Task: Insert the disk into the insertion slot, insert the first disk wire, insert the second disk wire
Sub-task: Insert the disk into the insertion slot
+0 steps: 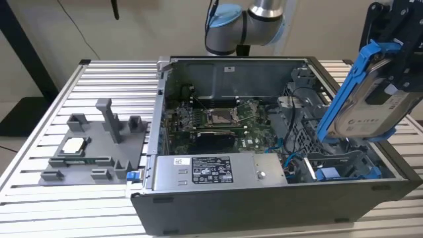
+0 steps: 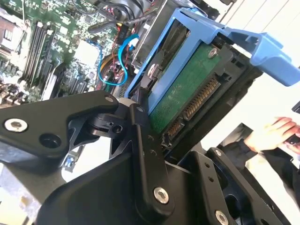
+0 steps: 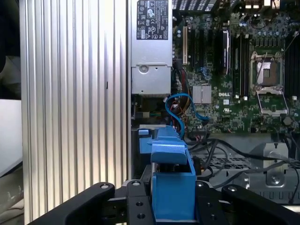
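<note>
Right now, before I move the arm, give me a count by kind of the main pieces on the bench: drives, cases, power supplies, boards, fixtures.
Disk in blue carrier: 1
Open computer case: 1
Power-supply box: 1
Motherboard: 1
Grey fixture tray: 1
Total: 5
</note>
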Controlling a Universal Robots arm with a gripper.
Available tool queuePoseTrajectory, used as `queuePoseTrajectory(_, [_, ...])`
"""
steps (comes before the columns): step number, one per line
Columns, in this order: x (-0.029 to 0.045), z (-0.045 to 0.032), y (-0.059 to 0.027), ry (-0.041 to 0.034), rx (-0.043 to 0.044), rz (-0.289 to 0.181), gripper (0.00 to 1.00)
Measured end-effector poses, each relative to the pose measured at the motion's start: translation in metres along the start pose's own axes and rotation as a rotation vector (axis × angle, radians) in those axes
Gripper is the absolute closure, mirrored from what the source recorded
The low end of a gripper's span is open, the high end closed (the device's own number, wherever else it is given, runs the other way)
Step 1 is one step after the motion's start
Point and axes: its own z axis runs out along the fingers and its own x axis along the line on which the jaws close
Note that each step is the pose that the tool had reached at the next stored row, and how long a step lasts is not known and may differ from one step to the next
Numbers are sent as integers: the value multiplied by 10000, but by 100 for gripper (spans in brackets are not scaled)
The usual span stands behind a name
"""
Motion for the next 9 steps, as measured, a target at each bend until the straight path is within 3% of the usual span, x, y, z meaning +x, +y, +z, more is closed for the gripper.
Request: queuePoseTrajectory(9, [0, 55, -2, 0, 0, 0, 67])
